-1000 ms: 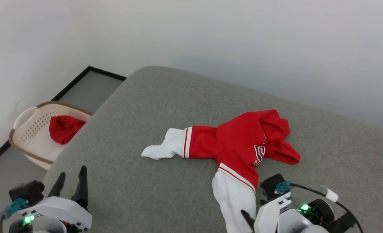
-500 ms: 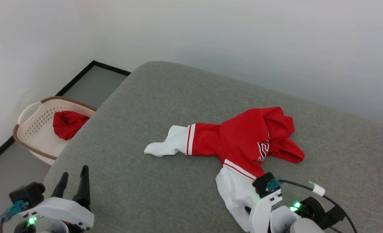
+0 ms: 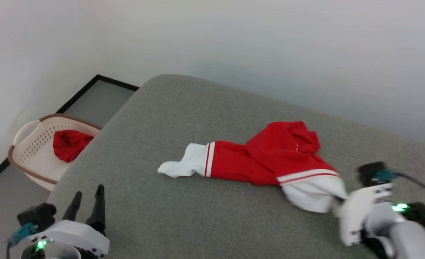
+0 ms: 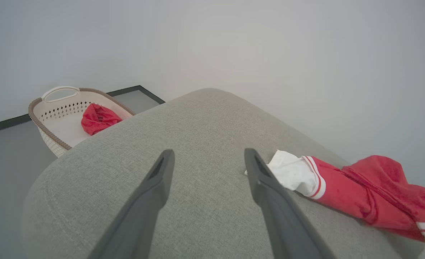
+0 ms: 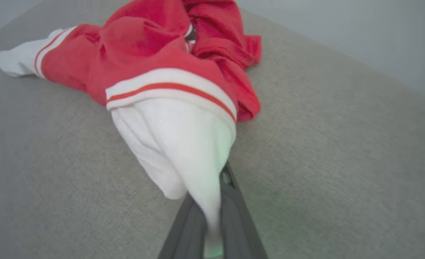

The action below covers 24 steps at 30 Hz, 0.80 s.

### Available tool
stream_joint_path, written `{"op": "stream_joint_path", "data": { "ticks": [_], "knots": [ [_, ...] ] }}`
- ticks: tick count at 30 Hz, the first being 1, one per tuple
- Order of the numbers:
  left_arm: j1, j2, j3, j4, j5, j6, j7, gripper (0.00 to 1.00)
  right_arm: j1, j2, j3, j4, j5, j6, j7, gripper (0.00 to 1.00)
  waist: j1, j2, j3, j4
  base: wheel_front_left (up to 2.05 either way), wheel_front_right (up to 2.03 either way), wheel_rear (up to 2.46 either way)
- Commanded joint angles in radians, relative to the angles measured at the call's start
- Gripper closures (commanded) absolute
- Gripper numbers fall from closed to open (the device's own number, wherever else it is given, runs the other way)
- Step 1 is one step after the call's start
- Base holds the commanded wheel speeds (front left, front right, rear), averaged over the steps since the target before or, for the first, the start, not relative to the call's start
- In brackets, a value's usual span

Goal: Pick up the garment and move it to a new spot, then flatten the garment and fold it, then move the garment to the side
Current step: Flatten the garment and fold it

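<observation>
Presently gripped: the white end of one limb of the garment is pinched between the pressed-together fingers of the right gripper. The cloth is gathered to a narrow strip where it enters them.
Garment position: it is laid across the middle of the grey padded surface, with the red body bunched toward the wall. The second white-ended limb is stretched flat toward the robot's left.
Striped band: a red-and-white edge is seen just above the pinched white end, facing the right gripper.
Right gripper position: it is placed at the garment's near right end, low over the padded surface.
Left gripper: its fingers are held spread with nothing between them. It is kept over the near left corner of the surface, apart from the garment, and the free white limb end is seen past its right finger.
Surroundings: a pale perforated basket with a brown rim is set on the floor beside the surface's left edge. A crumpled red cloth is held in it.
</observation>
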<state>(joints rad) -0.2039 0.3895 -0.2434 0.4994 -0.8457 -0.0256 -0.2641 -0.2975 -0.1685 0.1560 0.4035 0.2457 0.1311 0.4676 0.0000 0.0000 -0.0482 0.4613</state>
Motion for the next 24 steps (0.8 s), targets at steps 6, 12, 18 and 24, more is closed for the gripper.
{"op": "stream_joint_path", "data": {
  "ticks": [6, 12, 18, 24],
  "knots": [
    [-0.006, 0.007, -0.014, 0.015, 0.011, -0.013, 0.006, 0.0, 0.066, -0.056, -0.204, -0.075, -0.021, -0.001, 0.035, 1.0, 0.0, 0.0, -0.016, -0.039, 0.0, 0.0, 0.0],
    [-0.021, -0.001, -0.026, 0.011, 0.021, -0.02, 0.004, 0.0, 0.085, -0.094, -0.35, -0.097, -0.061, -0.001, 0.06, 1.0, 0.0, 0.0, 0.005, -0.085, 0.0, 0.0, 0.0],
    [-0.038, -0.011, -0.037, 0.017, 0.027, -0.023, 0.004, 0.0, 0.08, -0.09, -0.459, -0.072, -0.105, -0.001, 0.064, 1.0, 0.0, 0.0, 0.029, -0.119, 0.0, 0.0, 0.0],
    [-0.044, -0.015, -0.043, 0.024, 0.032, -0.03, 0.002, 0.0, 0.064, -0.074, -0.494, -0.001, -0.13, -0.001, 0.039, 1.0, 0.0, 0.0, 0.048, -0.143, 0.0, 0.0, 0.0]
  ]
}}
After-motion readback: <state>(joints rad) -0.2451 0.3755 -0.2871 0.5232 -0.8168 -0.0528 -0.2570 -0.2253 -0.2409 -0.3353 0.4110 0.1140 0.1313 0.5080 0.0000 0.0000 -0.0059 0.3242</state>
